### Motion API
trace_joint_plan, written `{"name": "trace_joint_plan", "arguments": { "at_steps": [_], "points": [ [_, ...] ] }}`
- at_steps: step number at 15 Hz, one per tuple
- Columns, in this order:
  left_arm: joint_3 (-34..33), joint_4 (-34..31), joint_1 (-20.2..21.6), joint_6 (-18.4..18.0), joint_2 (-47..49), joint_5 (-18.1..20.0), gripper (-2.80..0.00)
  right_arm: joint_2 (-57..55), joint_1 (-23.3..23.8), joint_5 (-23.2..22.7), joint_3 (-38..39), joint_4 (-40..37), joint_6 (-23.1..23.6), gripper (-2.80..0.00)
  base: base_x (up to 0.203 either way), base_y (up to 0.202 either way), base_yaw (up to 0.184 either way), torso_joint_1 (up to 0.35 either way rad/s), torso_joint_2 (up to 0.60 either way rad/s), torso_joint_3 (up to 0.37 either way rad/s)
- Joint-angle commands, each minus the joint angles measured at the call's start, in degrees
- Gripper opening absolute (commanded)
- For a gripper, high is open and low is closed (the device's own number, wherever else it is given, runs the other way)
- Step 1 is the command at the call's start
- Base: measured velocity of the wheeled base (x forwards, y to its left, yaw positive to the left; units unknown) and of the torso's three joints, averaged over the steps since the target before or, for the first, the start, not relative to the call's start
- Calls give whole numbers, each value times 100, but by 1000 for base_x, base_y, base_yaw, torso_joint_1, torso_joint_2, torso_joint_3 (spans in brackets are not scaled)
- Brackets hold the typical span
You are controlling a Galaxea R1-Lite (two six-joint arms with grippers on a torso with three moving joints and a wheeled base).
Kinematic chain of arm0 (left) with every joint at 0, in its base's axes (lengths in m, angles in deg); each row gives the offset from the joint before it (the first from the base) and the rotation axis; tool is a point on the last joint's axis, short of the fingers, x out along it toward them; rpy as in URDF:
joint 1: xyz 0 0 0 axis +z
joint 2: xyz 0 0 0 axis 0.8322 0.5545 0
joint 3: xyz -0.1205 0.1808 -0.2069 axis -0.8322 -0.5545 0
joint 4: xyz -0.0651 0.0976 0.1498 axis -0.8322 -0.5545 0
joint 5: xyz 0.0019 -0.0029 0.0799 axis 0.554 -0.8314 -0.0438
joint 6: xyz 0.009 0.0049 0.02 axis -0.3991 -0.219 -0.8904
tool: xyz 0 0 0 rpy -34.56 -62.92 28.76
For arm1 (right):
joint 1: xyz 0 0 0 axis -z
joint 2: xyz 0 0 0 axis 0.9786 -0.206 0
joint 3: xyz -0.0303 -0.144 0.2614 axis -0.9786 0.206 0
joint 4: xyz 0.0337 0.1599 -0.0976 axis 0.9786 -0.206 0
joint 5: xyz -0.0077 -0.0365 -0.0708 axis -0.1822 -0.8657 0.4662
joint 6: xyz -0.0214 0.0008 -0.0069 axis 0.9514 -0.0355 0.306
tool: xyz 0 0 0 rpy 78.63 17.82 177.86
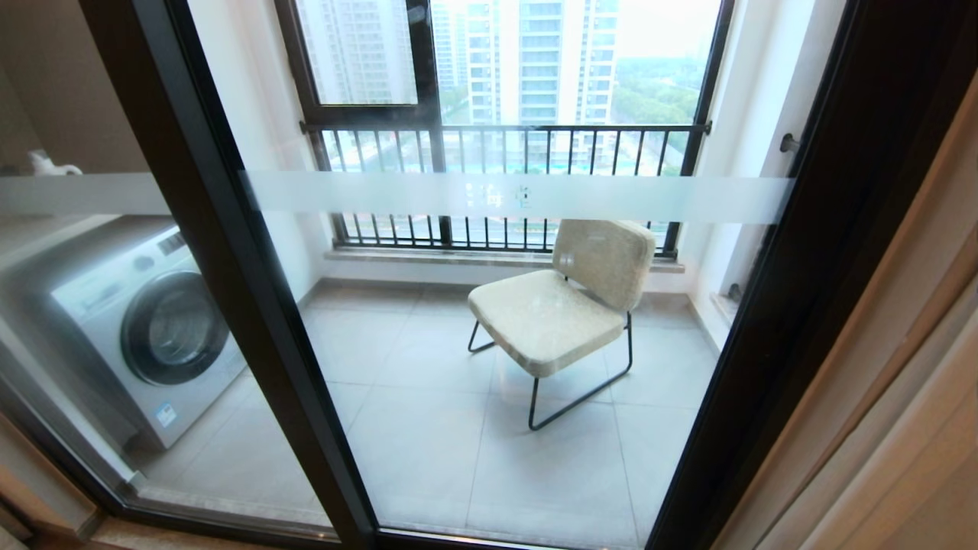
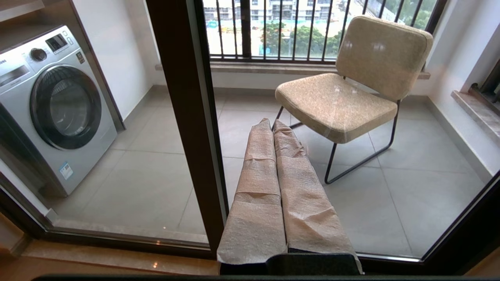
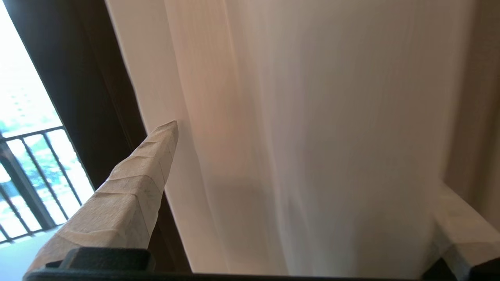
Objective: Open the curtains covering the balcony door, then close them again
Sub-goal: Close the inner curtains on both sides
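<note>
Tiled balcony floor (image 1: 428, 428) – chair (image 1: 561, 305), washing machine (image 1: 145, 328)

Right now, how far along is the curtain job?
Opening looks done: the balcony door glass is uncovered, the curtains bunched at its right edge. In hand: the right gripper, open, faces the sheer fabric. Left gripper is shut, idle. Closing the curtains remains.

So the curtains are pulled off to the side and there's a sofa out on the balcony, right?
Not a sofa. The head view shows a single padded chair on thin black legs behind the balcony door. The curtains are indeed pulled off to the side.
</note>
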Motion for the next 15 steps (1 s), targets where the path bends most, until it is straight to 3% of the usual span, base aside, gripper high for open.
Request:
{"name": "trace_joint_plan", "arguments": {
  "at_steps": [1, 10, 11, 15],
  "points": [
    [-1, 4, 0, 2, -2, -2, -280, -388, -68, -13, -281, 20, -27, 0, 0, 0, 0, 0, 0, 0],
    [-1, 4, 0, 2, -2, 0, -280, -406, -149, -210, -322, 35, 34, 0, 0, 0, 0, 0, 0, 0],
    [-9, 4, 0, 2, -2, -2, -280, -396, -149, -204, -302, 35, 43, -280, 0, 0, 0, 0, 0, 0],
    [-1, 4, 0, 2, -2, 0, -280, -344, -149, -204, -345, 26, 34, -280, 0, 0, 0, 0, 0, 0]
  ]
}}
